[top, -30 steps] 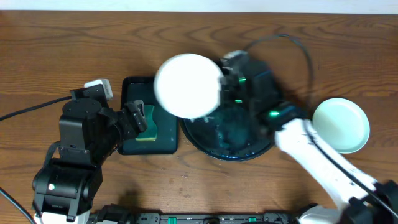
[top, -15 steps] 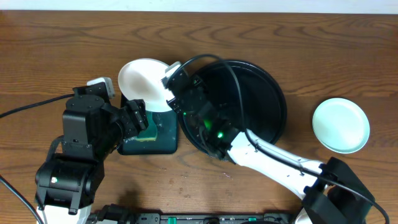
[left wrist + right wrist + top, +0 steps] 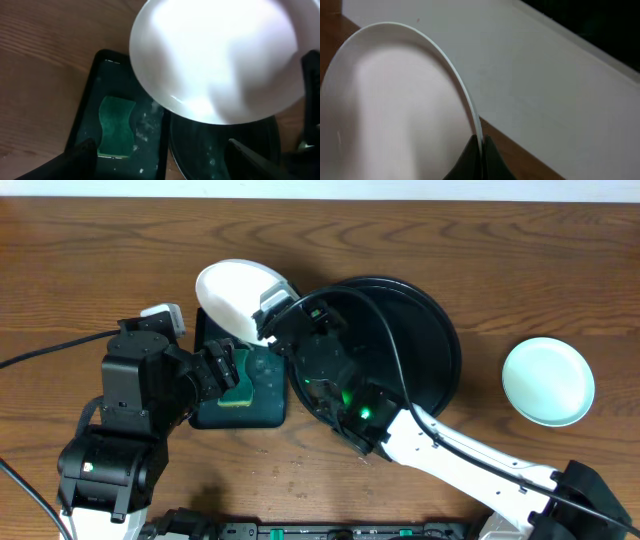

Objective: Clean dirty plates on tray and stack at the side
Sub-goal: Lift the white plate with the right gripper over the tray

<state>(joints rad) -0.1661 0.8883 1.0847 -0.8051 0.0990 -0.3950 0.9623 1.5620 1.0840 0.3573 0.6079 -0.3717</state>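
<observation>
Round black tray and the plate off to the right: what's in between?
Only bare wooden table between the tray and that plate, seen from overhead.

**Plate [image 3: 232, 295] moved left, now tilted**

Right gripper [image 3: 266, 323] has carried the plate from above the round tray's [image 3: 430, 350] left part to over the small rectangular tray's [image 3: 268, 390] far edge. Its face, flat to the overhead view before, now tilts. The round tray is still partly covered by the right arm.
</observation>
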